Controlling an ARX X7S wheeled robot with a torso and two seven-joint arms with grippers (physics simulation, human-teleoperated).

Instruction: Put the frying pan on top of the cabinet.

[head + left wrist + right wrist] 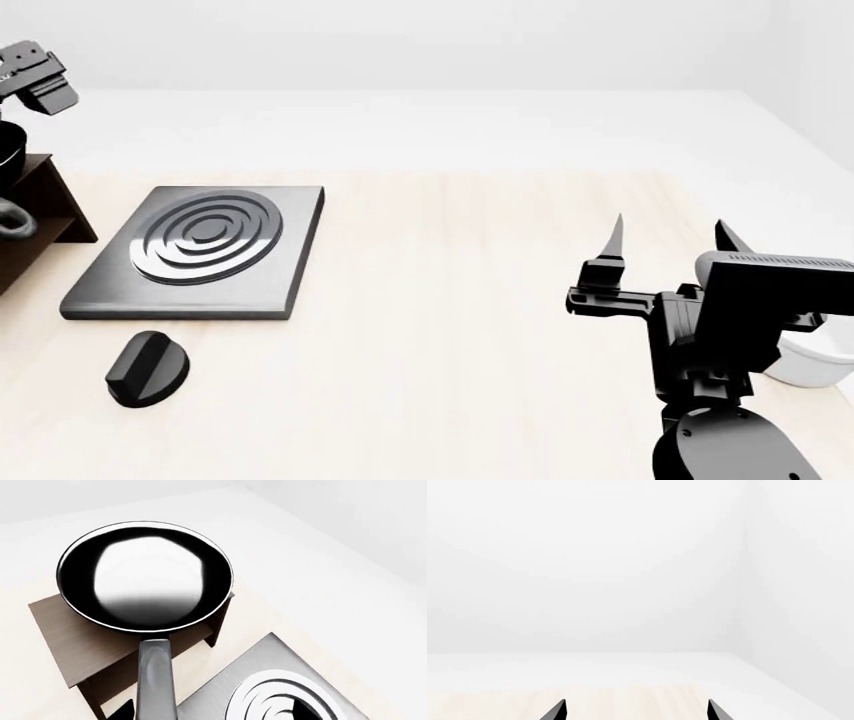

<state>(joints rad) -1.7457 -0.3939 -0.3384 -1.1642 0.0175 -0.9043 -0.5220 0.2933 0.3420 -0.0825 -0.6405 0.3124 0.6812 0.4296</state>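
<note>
Claw on the left arm shows only its two fingertips at the bottom of the left wrist view, wide apart, so it's open. The round black frying pan (147,575) with the glossy pale inside sits dead ahead of the left wrist camera, long handle running straight back toward it, but it isn't gripped: the handle lies free between the open fingers. The pan is on the flat top of the dark brown wooden cabinet (73,635). Right claw (674,250) hangs open with nothing in it, parked well away over the pale wooden table (467,330). Count: one pan, one cabinet, one square grey hotplate (200,250) with concentric rings, one black knob (147,368), two arms.
</note>
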